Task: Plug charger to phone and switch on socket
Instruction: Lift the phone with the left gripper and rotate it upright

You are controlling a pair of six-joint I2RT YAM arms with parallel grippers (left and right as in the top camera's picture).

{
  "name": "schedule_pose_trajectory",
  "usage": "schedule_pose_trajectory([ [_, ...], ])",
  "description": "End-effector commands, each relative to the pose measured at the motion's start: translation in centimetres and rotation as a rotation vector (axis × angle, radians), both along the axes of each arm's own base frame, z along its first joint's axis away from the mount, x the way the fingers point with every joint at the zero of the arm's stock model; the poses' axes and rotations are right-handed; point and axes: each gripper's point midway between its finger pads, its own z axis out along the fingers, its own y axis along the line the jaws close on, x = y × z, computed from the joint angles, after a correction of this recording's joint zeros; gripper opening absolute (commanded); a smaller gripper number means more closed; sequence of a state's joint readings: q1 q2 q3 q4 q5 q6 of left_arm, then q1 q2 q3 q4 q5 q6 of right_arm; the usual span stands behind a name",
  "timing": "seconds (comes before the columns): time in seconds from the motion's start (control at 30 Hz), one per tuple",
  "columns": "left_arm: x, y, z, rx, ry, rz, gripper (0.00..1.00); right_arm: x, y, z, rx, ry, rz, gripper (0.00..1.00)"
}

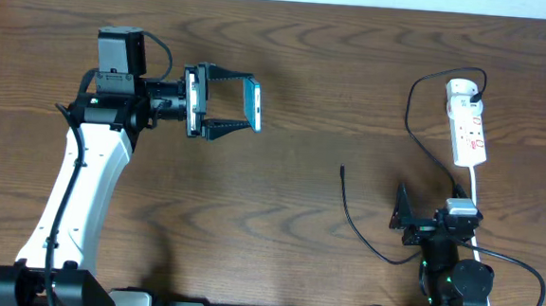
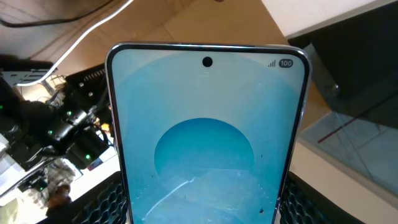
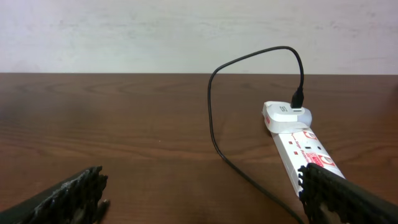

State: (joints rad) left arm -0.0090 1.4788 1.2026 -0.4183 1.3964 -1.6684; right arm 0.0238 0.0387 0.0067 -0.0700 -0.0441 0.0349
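Note:
My left gripper (image 1: 241, 105) is shut on the phone (image 1: 256, 105), holding it on edge above the table at upper left. The left wrist view shows its light-blue screen (image 2: 205, 149) filling the frame between my fingers. The socket (image 1: 467, 123), a white power strip with red marks, lies at the far right; it also shows in the right wrist view (image 3: 298, 140). The charger cable (image 1: 413, 133) runs from the strip's far end down to its loose black tip (image 1: 342, 170) on the table. My right gripper (image 1: 399, 213) is open and empty, low at the front right, short of the strip.
The strip's thick white cord (image 1: 476, 199) runs toward the front past the right arm. A pale wall edges the table's far side (image 3: 186, 37). Bare wooden table (image 1: 288, 211) lies between the two arms.

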Motion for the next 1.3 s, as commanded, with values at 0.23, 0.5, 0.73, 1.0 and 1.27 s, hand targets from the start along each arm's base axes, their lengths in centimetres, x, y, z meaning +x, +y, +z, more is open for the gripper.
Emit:
schedule_pose_trajectory([
  [0.23, 3.3, 2.1, -2.7, 0.292, -0.305, 0.139, 0.07, 0.0, 0.0, 0.0, 0.009, 0.000, -0.003, 0.99],
  [0.5, 3.2, 6.0, -8.8, 0.708, -0.374, 0.137, 0.07, 0.0, 0.0, 0.0, 0.009, 0.000, -0.003, 0.99],
  [0.73, -0.1, 11.8, -13.9, 1.087, -0.112, 0.151, 0.07, 0.0, 0.0, 0.0, 0.009, 0.000, -0.003, 0.99],
  [1.0, -1.9, 12.8, -14.8, 1.146, -0.026, 0.125, 0.07, 0.0, 0.0, 0.0, 0.009, 0.000, -0.003, 0.99],
  [1.27, -1.8, 12.8, -15.6, 1.145, 0.009, 0.116, 0.07, 0.0, 0.0, 0.0, 0.009, 0.000, -0.003, 0.99],
])
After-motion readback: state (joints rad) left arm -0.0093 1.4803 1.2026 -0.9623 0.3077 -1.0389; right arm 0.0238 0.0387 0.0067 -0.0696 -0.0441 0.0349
